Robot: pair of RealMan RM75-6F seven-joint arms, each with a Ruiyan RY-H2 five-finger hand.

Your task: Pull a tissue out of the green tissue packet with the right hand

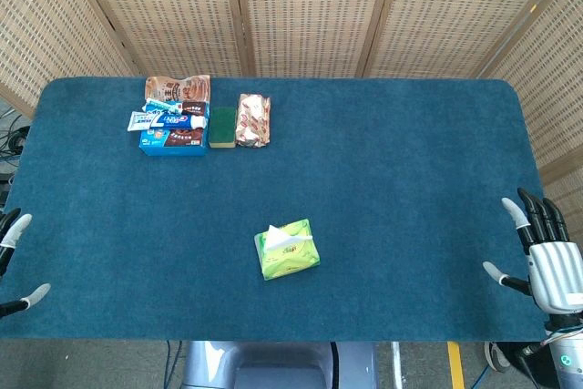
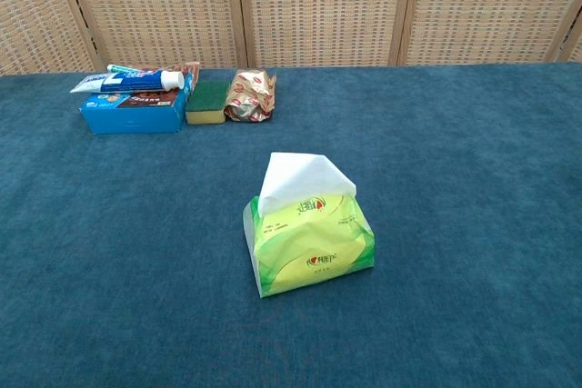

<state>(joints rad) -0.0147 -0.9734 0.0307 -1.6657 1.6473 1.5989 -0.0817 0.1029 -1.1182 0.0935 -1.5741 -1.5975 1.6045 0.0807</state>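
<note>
From the head view, the green tissue packet (image 1: pixel 287 250) lies near the table's (image 1: pixel 392 189) front edge, open cloth all around it; the right hand (image 1: pixel 544 257) hovers at the right edge, fingers apart, holding nothing, and the left hand (image 1: pixel 14 261) barely shows, its fingers' state unclear. In the chest view, a white tissue (image 2: pixel 305 179) stands up from the packet, well apart from the blue box (image 2: pixel 132 114) and sponge (image 2: pixel 207 102).

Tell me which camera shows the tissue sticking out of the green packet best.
The chest view: the white tissue stands up clearly from the top of the green tissue packet, seen from the side. The head view looks straight down, so the tissue shows only as a small white patch.
</note>
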